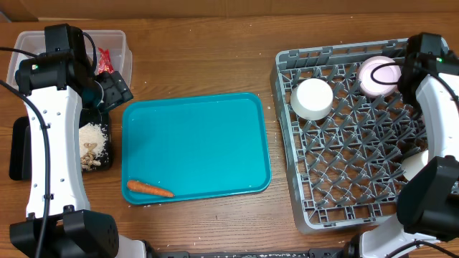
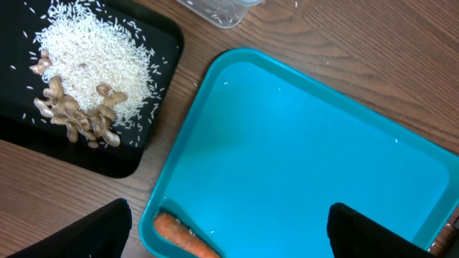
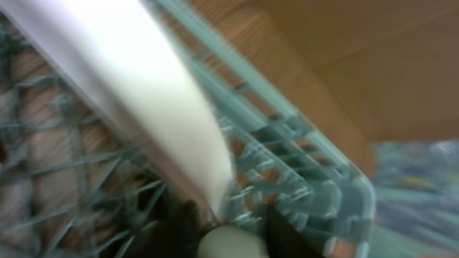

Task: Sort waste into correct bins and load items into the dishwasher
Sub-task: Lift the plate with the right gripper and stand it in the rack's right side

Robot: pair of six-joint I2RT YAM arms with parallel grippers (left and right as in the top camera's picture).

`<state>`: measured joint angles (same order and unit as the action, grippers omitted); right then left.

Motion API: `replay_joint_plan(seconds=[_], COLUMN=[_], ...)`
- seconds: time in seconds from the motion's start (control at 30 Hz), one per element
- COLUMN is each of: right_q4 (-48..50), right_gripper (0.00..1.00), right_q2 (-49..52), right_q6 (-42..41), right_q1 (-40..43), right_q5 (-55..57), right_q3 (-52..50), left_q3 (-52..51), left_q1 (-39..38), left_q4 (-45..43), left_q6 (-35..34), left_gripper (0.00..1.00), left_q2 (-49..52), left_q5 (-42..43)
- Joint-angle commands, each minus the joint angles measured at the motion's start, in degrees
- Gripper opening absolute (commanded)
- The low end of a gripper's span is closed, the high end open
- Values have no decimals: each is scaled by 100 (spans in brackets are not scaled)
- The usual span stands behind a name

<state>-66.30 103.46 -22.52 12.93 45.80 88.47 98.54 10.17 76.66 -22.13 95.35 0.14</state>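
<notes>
Presently, the grey dish rack (image 1: 351, 172) occupies the right side of the table. It carries a pink-bottomed bowl (image 1: 379, 75), inverted near the far edge, and a white bowl (image 1: 312, 99) to that bowl's left.

The teal tray (image 1: 193, 143) sits at centre, with the carrot (image 1: 149, 188) lying in its near left corner.

The clear tub (image 1: 118, 43) at far left contains the red wrapper (image 1: 105, 61).

The black tray (image 2: 143, 150), just beside the teal tray, holds rice (image 2: 93, 61) with nut scraps (image 2: 82, 118) touching the pile.

The left gripper (image 2: 229, 208) hangs above the teal tray's left portion, jaws spread wide and empty.

The right gripper (image 1: 403, 72) is above the rack's right side. Its wrist view is blurred, so whether it is released or grasping cannot be determined.
</notes>
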Motion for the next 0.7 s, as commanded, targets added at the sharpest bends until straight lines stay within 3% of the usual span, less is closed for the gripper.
replay_joint_plan(seconds=[0.0, 0.07, 0.3, 0.4, 0.47, 0.57, 0.67], right_q4=[-15, -9, 9, 2, 7, 39, 195], right_gripper=[78, 86, 90, 100, 100, 100, 100], right_q2=[-57, -59, -175, -387, -647, -957, -1200], right_q6=[-24, -24, -26, -24, -22, 39, 791], right_q1=[-160, -208, -216, -216, -216, -216, -216], right_q5=[-1110, -1384, -1755, -1921, -2181, -2911, -4367], right_q3=[-44, -39, -20, 79, 258, 518, 654], left_q3=[105, 105, 105, 105, 105, 105, 105], left_q1=[31, 31, 31, 31, 28, 28, 28], left_q4=[-4, -2, -4, -2, -4, -2, -2], left_q6=[72, 72, 92, 92, 92, 92, 92], left_gripper=[89, 89, 91, 93, 94, 95, 95], left_q2=[-85, -85, -85, -85, -85, -85, -85], left_q5=[-55, -55, -57, -57, -57, -57, -52])
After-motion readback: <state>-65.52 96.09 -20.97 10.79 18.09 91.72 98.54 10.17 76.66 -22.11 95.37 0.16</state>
